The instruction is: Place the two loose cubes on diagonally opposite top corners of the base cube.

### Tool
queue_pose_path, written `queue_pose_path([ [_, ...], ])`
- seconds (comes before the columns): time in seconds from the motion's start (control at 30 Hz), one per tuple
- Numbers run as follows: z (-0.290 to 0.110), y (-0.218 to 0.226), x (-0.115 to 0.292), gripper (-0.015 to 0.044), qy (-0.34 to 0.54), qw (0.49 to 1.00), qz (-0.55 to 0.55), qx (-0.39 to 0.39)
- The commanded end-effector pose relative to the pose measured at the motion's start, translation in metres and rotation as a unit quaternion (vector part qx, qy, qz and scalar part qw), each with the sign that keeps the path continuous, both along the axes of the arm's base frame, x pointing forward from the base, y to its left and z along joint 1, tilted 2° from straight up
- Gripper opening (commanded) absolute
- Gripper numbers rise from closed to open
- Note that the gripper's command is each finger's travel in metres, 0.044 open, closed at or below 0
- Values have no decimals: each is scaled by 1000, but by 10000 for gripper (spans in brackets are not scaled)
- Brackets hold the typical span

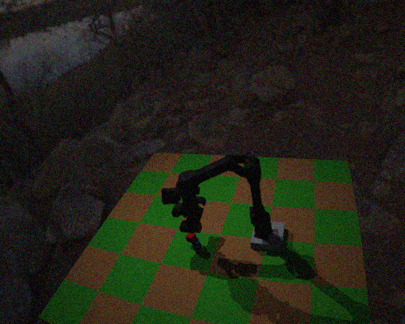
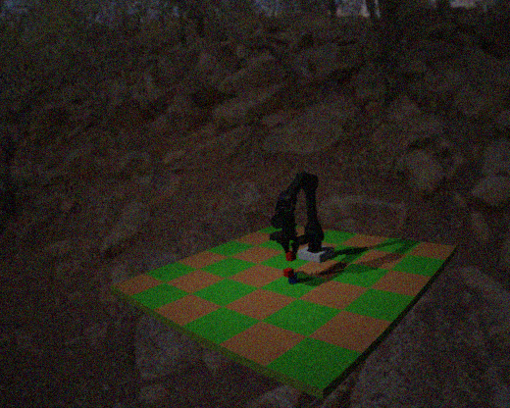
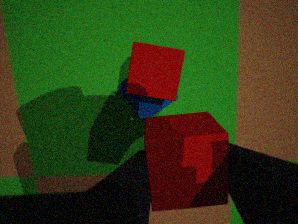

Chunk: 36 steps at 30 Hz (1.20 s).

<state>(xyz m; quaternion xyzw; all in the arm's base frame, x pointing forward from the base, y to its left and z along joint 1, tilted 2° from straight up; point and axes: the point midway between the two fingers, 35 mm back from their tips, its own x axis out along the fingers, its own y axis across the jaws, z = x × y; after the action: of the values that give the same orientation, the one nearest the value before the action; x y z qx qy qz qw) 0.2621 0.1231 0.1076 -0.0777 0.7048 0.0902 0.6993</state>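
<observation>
The blue base cube (image 1: 197, 248) (image 2: 292, 280) (image 3: 149, 110) stands on the checkered board. One red cube (image 1: 190, 236) (image 2: 288, 273) (image 3: 156, 71) rests on it, offset over one corner; it looks level. In the wrist view, blue shows beyond its lower and left edges. My gripper (image 1: 190, 226) (image 2: 290, 253) (image 3: 182, 155) is shut on the other red cube (image 2: 290, 256) (image 3: 167, 172). It holds this cube in the air above the base cube's level, apart from the placed cube. The held cube cannot be made out in the top view, where the gripper hides it.
The green and orange checkered board (image 1: 181, 284) (image 2: 263, 343) carries the cubes and the arm's pale base (image 1: 278, 227) (image 2: 308, 254). The arm's dark shadow falls beside the cubes. The scene is dim and grainy, with rocks around the board.
</observation>
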Motion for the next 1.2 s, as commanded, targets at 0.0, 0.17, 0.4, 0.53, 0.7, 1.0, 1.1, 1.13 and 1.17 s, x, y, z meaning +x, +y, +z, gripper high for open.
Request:
queue_pose_path([
  [0.0, -1, 8, -2, 105, 1, 999, -51, 2],
  [0.17, -1, 17, -6, 105, 3, 993, -118, 2],
  [0.4, -3, 19, -6, 105, 3, 992, -127, 2],
  [0.53, -15, 19, -6, 105, 4, 991, -131, 3],
  [0.7, -30, 18, -7, 105, 5, 991, -135, 3],
  [1.0, -32, 18, -7, 105, 5, 991, -135, 3],
  [1.1, -34, 18, -7, 105, 5, 991, -135, 3],
  [1.13, -35, 18, -7, 105, 5, 991, -135, 3],
  [1.17, -38, 18, -7, 105, 5, 991, -134, 3],
])
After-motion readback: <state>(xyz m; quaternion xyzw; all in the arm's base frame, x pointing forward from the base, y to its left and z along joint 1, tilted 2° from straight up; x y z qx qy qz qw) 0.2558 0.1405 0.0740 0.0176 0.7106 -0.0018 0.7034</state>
